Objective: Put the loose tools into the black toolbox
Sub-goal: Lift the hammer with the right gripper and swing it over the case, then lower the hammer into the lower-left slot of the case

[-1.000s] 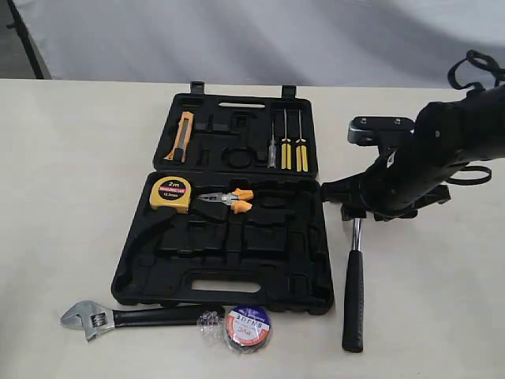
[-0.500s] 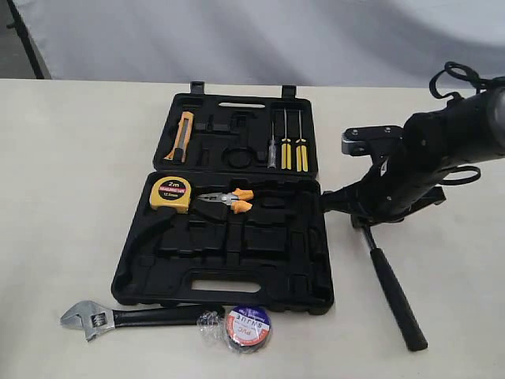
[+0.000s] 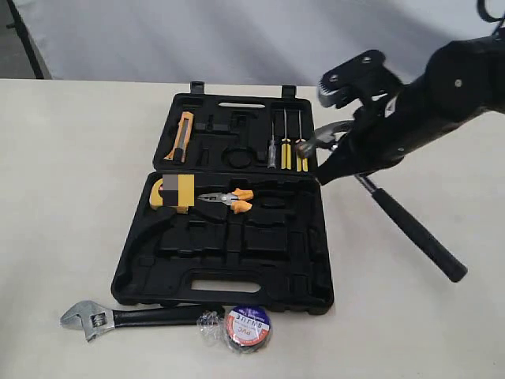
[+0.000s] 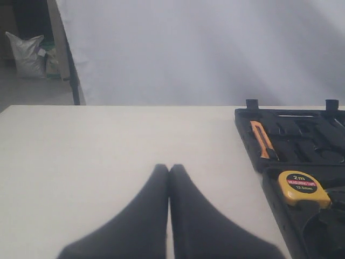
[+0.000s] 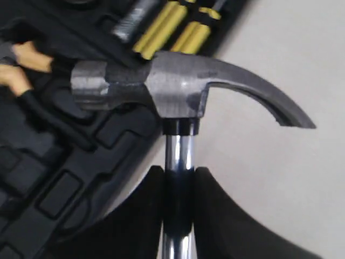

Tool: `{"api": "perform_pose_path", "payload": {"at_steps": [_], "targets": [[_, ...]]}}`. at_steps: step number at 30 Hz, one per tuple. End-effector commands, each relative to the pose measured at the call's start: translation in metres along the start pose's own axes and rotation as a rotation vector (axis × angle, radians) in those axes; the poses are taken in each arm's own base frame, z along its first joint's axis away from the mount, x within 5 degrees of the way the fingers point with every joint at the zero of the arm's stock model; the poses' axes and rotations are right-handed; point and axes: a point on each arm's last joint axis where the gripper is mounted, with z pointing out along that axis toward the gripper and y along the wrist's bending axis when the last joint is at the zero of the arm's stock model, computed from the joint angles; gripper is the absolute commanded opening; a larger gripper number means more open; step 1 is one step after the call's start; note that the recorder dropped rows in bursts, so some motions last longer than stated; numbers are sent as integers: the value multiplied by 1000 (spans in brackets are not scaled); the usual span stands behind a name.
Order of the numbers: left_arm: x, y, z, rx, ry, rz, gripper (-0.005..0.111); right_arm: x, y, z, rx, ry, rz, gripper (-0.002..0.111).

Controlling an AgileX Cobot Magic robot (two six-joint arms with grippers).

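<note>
hammer (image 3: 414,233) aloft (tilted), wrench (image 3: 134,317), tape roll (image 3: 247,328) beside toolbox (image 3: 325,264)

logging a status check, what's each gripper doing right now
Left gripper: closed, holding nothing.
Right gripper: closed on the hammer, gripping its shaft just below the head.

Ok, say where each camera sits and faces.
Exterior: above the table, looking down on the open black toolbox from its handle-slot side; right arm shows, holding the claw hammer.
Left wrist: on its arm, low, looking across the table at the toolbox's corner; shut left gripper shows.
Right wrist: on the right arm, looking along the right gripper, shut on the hammer's shaft.
Shared: exterior and left wrist both show the yellow tape measure.
</note>
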Motion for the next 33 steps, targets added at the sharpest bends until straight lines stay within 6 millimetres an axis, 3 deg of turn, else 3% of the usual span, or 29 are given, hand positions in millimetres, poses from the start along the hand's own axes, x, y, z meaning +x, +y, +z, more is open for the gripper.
{"api": "perform_pose_path", "payload": {"at_steps": [1, 5, 9, 12, 21, 26, 33], "targets": [[2, 0, -1, 14, -7, -22, 1, -31, 42, 9, -112, -53, -323, 0], [2, 0, -1, 14, -7, -22, 1, -63, 86, 23, -366, -43, -689, 0], [2, 0, -1, 14, -7, -22, 1, -85, 117, 46, -536, -41, -805, 0], [2, 0, -1, 14, -7, -22, 1, -88, 137, 58, -594, -12, -854, 0], [2, 0, -1, 14, -7, -22, 1, -82, 168, 55, -665, 21, -894, 0], [2, 0, -1, 14, -7, -22, 1, -82, 173, 55, -667, 32, -847, 0], [2, 0, -1, 14, -7, -22, 1, -76, 174, 71, -647, 83, -803, 0]]}}
